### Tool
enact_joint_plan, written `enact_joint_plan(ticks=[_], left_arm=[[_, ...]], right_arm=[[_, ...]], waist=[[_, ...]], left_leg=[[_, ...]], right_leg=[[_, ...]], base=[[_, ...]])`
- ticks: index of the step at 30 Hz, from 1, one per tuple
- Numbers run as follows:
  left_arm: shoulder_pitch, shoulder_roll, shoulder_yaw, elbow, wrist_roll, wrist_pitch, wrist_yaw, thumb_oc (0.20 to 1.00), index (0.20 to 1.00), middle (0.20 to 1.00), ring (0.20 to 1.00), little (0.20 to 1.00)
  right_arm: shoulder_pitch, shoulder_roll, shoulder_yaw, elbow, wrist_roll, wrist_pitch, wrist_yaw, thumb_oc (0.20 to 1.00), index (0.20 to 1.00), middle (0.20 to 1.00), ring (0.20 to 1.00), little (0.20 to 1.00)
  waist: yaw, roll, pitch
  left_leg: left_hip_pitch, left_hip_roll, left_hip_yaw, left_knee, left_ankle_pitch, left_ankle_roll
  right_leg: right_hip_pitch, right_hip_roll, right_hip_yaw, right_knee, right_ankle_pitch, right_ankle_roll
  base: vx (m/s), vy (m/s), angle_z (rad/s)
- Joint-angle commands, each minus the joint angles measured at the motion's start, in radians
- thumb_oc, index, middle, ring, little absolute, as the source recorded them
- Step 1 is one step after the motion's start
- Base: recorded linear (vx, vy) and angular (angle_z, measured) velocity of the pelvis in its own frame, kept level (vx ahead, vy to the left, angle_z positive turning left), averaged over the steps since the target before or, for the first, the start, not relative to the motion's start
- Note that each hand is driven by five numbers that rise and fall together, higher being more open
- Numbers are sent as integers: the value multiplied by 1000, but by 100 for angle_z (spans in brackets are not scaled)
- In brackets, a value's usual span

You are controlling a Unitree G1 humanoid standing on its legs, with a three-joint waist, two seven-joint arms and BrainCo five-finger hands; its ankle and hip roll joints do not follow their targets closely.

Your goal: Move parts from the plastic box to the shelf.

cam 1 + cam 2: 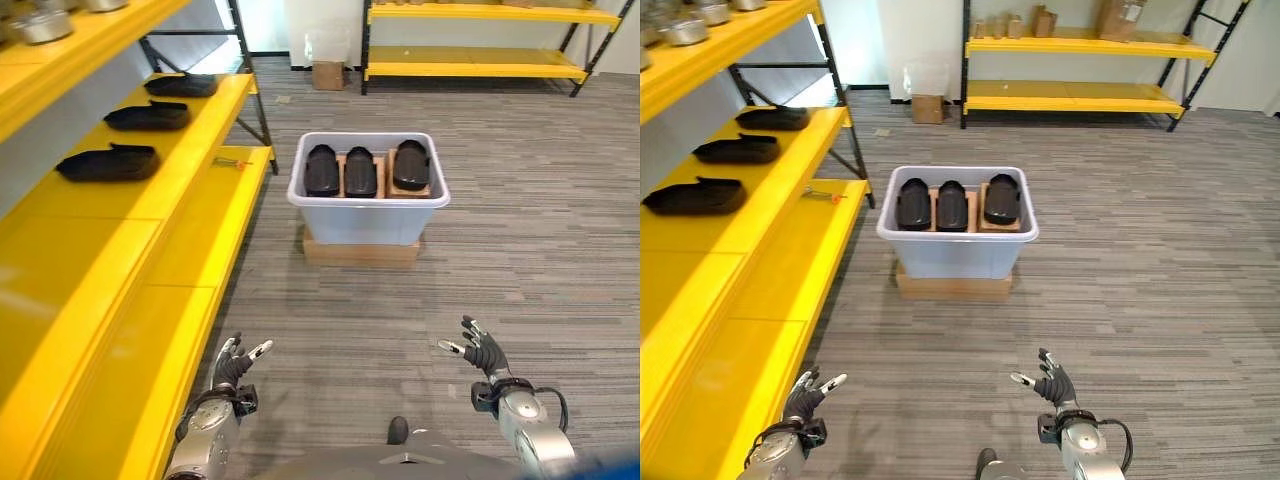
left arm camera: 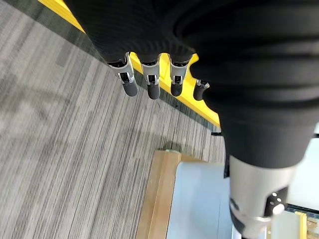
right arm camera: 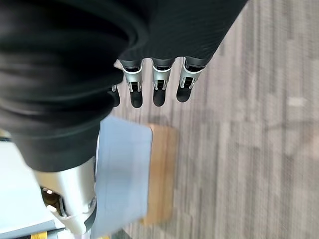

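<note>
Even, bright overhead light is filling the room. The yellow shelf (image 1: pixel 150 200) is gleaming softly along its near boards, and the box (image 1: pixel 368 215) is casting only a faint shadow on the carpet (image 1: pixel 520 250). Straight edges are bowing slightly toward the corners.

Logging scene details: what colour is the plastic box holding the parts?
Pale grey-blue box, clearest in the left eye view.

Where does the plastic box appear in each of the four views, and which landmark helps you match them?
Left eye view: box at centre, upper half, holding three black parts.
Right eye view: box at centre, mid-height.
Left wrist view: a pale wall of the box past the left hand.
Right wrist view: its wall past the right hand.
Shared landmark: the wooden base under it.
</note>
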Motion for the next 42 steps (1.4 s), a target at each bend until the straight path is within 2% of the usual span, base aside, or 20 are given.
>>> enact_joint_plan(ticks=[1,3,4,6,8,9,12,14,20,23,25,26,27,28,29,31,33,35,37,42], left_arm=[[-20,36,-38,-92,-6,-37,-7,1000,1000,1000,1000,1000],[-12,27,-35,-87,-8,-35,-6,1000,1000,1000,1000,1000],[-12,27,-35,-87,-8,-35,-6,1000,1000,1000,1000,1000],[0,34,-38,-84,1,-33,-9,1000,1000,1000,1000,1000],[6,32,-41,-79,7,-27,-7,1000,1000,1000,1000,1000],[8,29,-44,-77,16,-25,-4,1000,1000,1000,1000,1000],[-3,32,-39,-68,24,-20,1,1000,1000,1000,1000,1000],[-7,34,-47,-66,25,-22,6,1000,1000,1000,1000,1000],[-27,60,-49,-76,18,-30,18,1000,1000,1000,1000,1000],[-35,78,-44,-84,15,-26,23,1000,1000,1000,1000,1000],[-40,98,-42,-80,26,-20,23,1000,1000,1000,1000,1000],[-40,98,-42,-80,26,-20,23,1000,1000,1000,1000,1000],[-43,106,-40,-79,31,-16,23,1000,1000,1000,1000,1000],[-43,111,-45,-77,42,-12,17,1000,1000,1000,1000,1000],[-42,108,-43,-80,47,-12,11,1000,1000,1000,1000,1000],[-39,107,-37,-82,38,-18,8,1000,1000,1000,1000,1000],[-35,105,-37,-76,36,-23,1,1000,1000,1000,1000,1000],[-31,103,-37,-76,40,-27,-3,1000,1000,1000,1000,1000],[-7,85,-32,-79,39,-27,-6,1000,1000,1000,1000,1000],[7,70,-46,-74,31,-18,-7,1000,1000,1000,1000,1000]], right_arm=[[-17,-37,-34,-41,20,-44,-13,1000,1000,1000,1000,1000],[-16,-34,-39,-40,15,-36,-18,1000,1000,1000,1000,1000],[-16,-34,-39,-40,15,-36,-18,1000,1000,1000,1000,1000],[-9,-35,-43,-47,0,-35,-25,1000,1000,1000,1000,1000],[-5,-30,-43,-43,-9,-36,-31,1000,1000,1000,1000,1000],[-5,-26,-43,-36,-12,-37,-35,1000,1000,1000,1000,1000],[7,-8,-43,-35,-20,-30,-31,1000,1000,1000,1000,1000],[8,4,-40,-23,-24,-29,-32,1000,1000,1000,1000,1000],[-8,29,-33,-24,-21,-30,-23,1000,1000,1000,1000,1000],[-18,37,-29,-26,-22,-25,-19,1000,1000,1000,1000,1000],[-13,41,-23,-24,-26,-26,-8,1000,1000,1000,1000,1000],[-14,41,-24,-24,-26,-26,-8,1000,1000,1000,1000,1000],[-10,42,-21,-32,-29,-27,-8,1000,1000,1000,1000,1000],[1,46,-20,-36,-29,-26,-8,1000,1000,1000,1000,1000],[7,46,-20,-38,-29,-25,-5,1000,1000,1000,1000,1000],[4,36,-24,-43,-28,-23,-4,1000,1000,1000,1000,1000],[-7,28,-26,-41,-32,-18,-3,1000,1000,1000,1000,1000],[-8,23,-26,-46,-44,-16,0,1000,1000,1000,1000,1000],[-6,17,-20,-40,-54,-14,5,1000,1000,1000,1000,1000],[9,4,-18,-37,-45,-10,8,1000,1000,1000,1000,1000]], waist=[[37,-20,118],[57,-32,120],[57,-32,120],[67,-33,118],[84,-22,112],[89,-11,109],[98,1,87],[98,-2,69],[106,-37,30],[105,-43,21],[85,-39,36],[85,-38,34],[66,-19,56],[50,0,73],[40,13,86],[31,21,101],[22,14,106],[16,8,106],[37,-11,64],[35,-9,43]], left_leg=[[-61,-24,40,-12,184,47],[-168,-62,79,-78,134,56],[-168,-61,80,-78,134,56],[-183,-53,117,-232,122,61],[-187,-70,93,-398,171,53],[-191,-55,76,-500,238,33],[-174,-13,90,-674,319,11],[-158,-13,84,-658,335,15],[-168,-60,111,-552,232,66],[-153,-96,110,-534,188,94],[-99,-146,81,-537,145,136],[-101,-144,80,-538,147,136],[-74,-146,58,-539,136,150],[-48,-136,46,-543,126,159],[-10,-128,44,-554,113,160],[27,-121,45,-573,111,146],[48,-122,38,-586,107,132],[61,-124,26,-596,107,125],[76,-103,44,-634,110,99],[95,-64,44,-684,137,69]], right_leg=[[12,-72,14,21,-46,101],[55,-74,25,3,-60,107],[55,-74,25,3,-60,107],[87,-68,27,-8,-80,112],[125,-48,37,-20,-97,116],[149,-33,45,-31,-112,120],[226,-34,63,-26,-163,137],[246,-50,64,-17,-172,148],[229,-134,71,61,-144,197],[190,-163,84,149,-85,216],[89,-174,121,388,67,223],[86,-172,121,387,69,223],[30,-161,137,521,111,215],[-22,-155,136,603,101,201],[-92,-172,96,587,35,177],[-116,-183,22,416,-16,171],[-109,-192,34,266,9,200],[-95,-184,68,220,28,214],[21,-161,47,40,-9,212],[74,-128,22,-16,-36,194]], base=[[187,-168,-34],[238,-87,-41],[236,-22,-43],[228,36,-24],[298,84,-10],[305,99,-15],[508,220,-47],[287,185,-47],[272,229,-18],[209,215,0],[226,290,51],[171,257,90],[181,235,85],[290,295,51],[284,182,42],[207,6,13],[137,-93,37],[131,-152,26],[165,-271,35],[26,-207,-20]])
